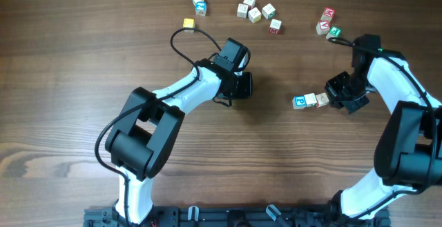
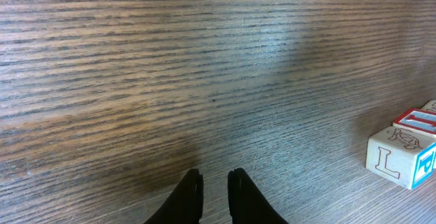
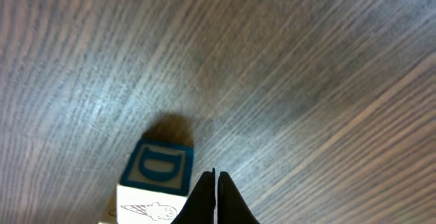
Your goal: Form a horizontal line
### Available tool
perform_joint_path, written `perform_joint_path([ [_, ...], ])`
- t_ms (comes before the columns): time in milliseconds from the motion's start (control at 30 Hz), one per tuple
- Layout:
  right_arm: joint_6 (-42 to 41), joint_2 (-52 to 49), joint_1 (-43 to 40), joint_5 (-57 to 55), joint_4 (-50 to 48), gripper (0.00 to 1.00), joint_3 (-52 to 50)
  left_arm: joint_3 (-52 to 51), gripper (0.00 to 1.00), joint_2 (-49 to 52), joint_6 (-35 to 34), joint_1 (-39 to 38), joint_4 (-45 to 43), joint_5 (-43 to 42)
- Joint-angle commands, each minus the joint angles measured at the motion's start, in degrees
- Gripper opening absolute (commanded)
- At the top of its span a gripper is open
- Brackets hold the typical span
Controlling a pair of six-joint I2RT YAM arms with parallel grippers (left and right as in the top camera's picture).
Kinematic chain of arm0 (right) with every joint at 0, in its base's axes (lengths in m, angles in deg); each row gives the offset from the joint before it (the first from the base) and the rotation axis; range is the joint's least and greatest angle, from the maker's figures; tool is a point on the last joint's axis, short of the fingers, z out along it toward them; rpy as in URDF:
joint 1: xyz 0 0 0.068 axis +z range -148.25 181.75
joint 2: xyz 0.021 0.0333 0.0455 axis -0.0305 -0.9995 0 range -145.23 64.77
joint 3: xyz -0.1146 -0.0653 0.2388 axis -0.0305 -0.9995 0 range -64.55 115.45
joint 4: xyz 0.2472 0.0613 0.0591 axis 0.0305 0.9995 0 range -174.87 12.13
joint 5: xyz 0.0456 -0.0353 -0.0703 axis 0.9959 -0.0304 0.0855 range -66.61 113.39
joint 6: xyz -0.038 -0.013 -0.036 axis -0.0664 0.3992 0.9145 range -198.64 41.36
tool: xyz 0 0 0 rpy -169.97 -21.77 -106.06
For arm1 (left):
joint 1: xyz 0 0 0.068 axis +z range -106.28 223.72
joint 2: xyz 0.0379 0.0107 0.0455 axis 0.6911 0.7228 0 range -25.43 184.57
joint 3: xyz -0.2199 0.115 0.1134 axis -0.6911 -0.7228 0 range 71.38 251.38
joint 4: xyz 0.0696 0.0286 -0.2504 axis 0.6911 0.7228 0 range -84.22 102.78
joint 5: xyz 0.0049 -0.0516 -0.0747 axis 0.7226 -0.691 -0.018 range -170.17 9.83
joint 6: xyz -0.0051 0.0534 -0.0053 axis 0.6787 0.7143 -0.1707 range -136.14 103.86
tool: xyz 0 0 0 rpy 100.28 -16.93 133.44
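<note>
On the right of the worktop, the right pincer, closed tight and empty, sits just beside the cube row (probably nudging it straight); the left pincer, barely parted, holds nothing.

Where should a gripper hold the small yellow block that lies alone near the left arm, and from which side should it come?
Grip the yellow block on two opposite side faces, coming straight down from above. It sits flat and alone on the table, so all four sides seem free, and its flat parallel faces suit two fingers.
</note>
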Motion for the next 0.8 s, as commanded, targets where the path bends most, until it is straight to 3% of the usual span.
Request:
perform_joint_path([
  [0, 1.29, -1.22, 0.24, 0.9, 0.9, 0.04, -0.48, 0.11, 0.18, 0.31, 0.09, 0.15, 0.04, -0.66],
  [300, -1.09, -1.22, 0.24, -7.98, -1.92, 0.05, -0.48, 0.11, 0.2, 0.31, 0.09, 0.15, 0.0, -0.63],
  [433, -1.11, -1.22, 0.24, -1.68, -4.37, 0.04, -0.48, 0.11, 0.2, 0.31, 0.09, 0.15, 0.0, -0.63],
  [767, -1.09, -1.36, 0.24, 1.42, -5.84, 0.04, -0.48, 0.11, 0.22, 0.31, 0.09, 0.15, 0.0, -0.63],
])
